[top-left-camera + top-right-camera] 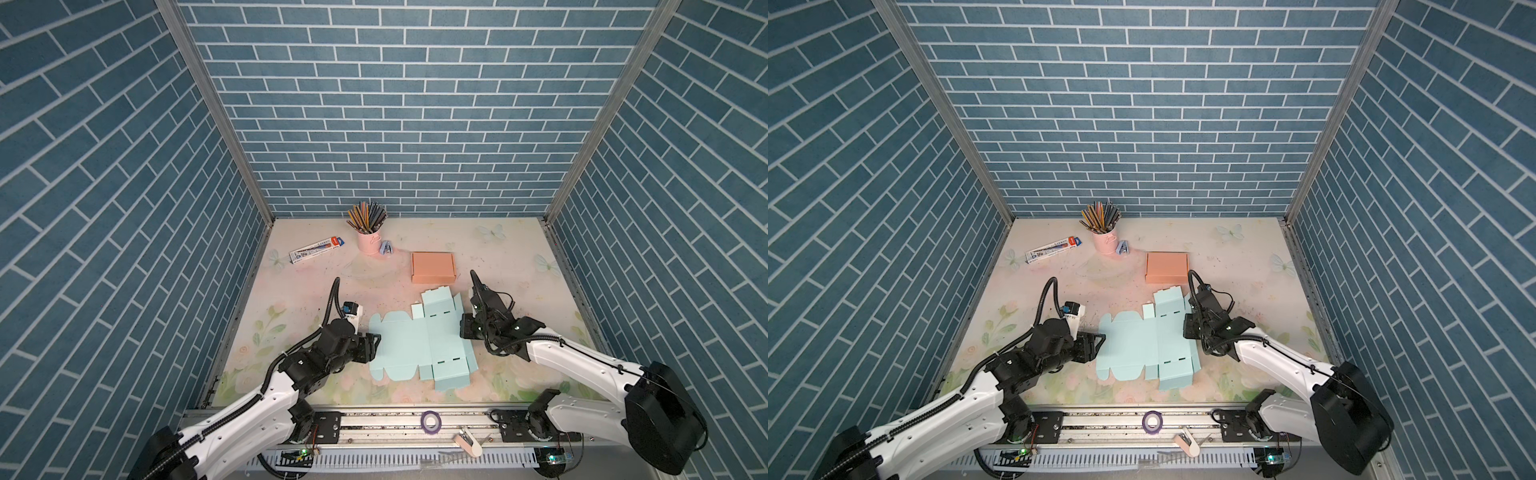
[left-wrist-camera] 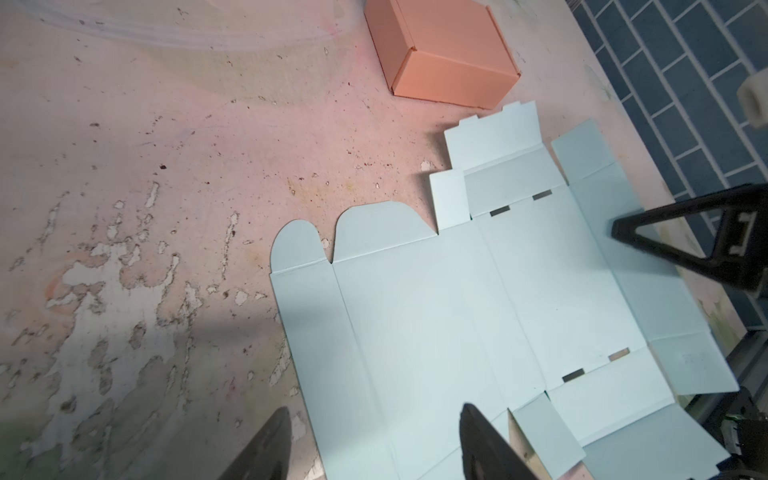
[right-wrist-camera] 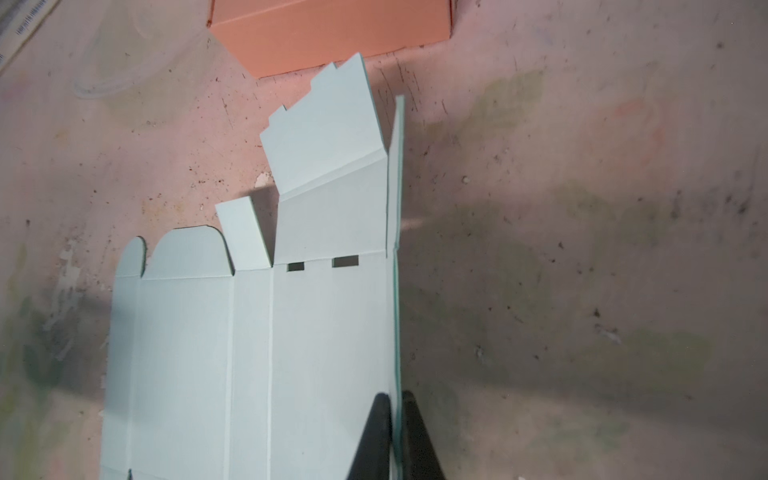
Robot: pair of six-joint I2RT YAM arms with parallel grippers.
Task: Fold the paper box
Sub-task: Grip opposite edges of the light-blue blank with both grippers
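The paper box is a flat light-blue cut-out (image 1: 409, 345) (image 1: 1133, 345) lying in the middle of the table. Its right side panel stands up on edge. My right gripper (image 3: 395, 395) (image 1: 465, 332) (image 1: 1188, 330) is shut on that raised panel, one finger on each face. My left gripper (image 2: 376, 409) (image 1: 374, 347) (image 1: 1098, 345) is open at the sheet's left edge. One of its fingers hangs over the bare table and the other over the blue sheet (image 2: 436, 311). The far flaps (image 3: 324, 124) tilt up slightly.
A folded orange box (image 1: 433, 267) sits just behind the sheet. Farther back stand a pink cup of pencils (image 1: 368, 239), a small blue stapler (image 1: 386, 248) and a pencil pack (image 1: 318, 248). A purple tape roll (image 1: 431, 422) lies on the front rail.
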